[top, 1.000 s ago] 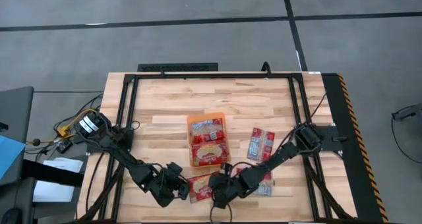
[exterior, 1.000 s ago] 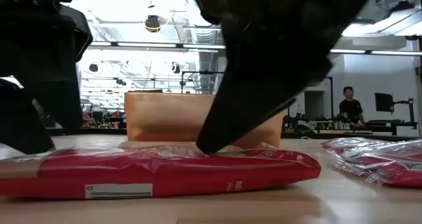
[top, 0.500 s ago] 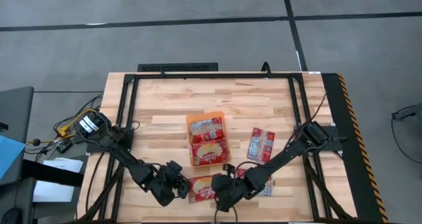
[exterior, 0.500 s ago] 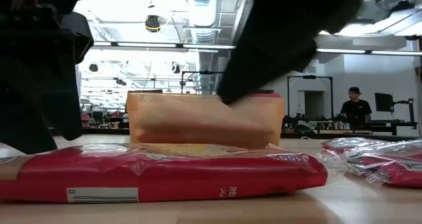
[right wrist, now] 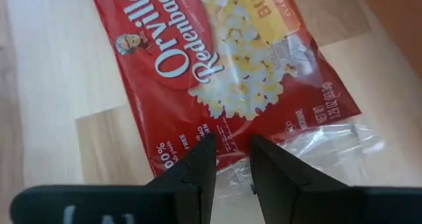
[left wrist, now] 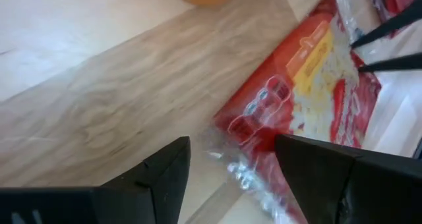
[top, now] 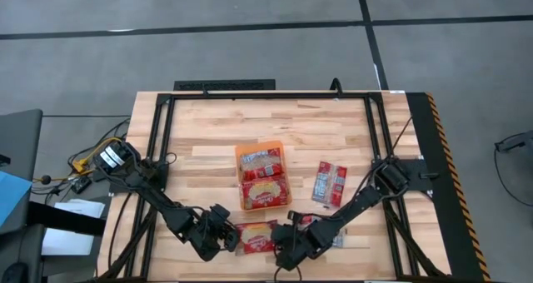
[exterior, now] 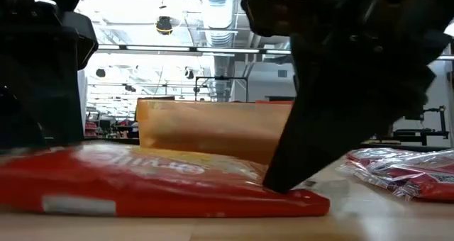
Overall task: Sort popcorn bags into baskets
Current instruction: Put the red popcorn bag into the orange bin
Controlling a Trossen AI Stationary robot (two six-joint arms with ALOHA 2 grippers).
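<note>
High view: both arms reach to the table's near edge, where one popcorn bag (top: 256, 235) lies flat, popcorn face up, between the two grippers. The left gripper (top: 226, 237) sits at one short end of it and the right gripper (top: 281, 243) at the other. That two-sided placing looks meant to pin or square the flat packet so one gripper can get a finger under its edge.

The left wrist view shows the left fingers (left wrist: 158, 178) spread apart with nothing between them, hanging over bare table (left wrist: 99, 99) beside the bag's clear sealed end; they hold nothing. In the right wrist view the right fingers (right wrist: 198, 168) stand close, a narrow gap between them, at the bag's crimped end. Whether they pinch the film or only press on it cannot be told. The low view shows a dark finger coming down onto the bag's end, which lies a little raised at the far side.

The basket (top: 262, 158) stands just beyond, near the table's middle, already holding bags (top: 264, 187) stacked flat along its length. More bags lie loose to the right: one beside the basket and another partly under the right arm (top: 335, 233).

The step in hand seems to be securing this near bag for the short carry to the basket; several loose bags remain, so the sorting is perhaps half done.
</note>
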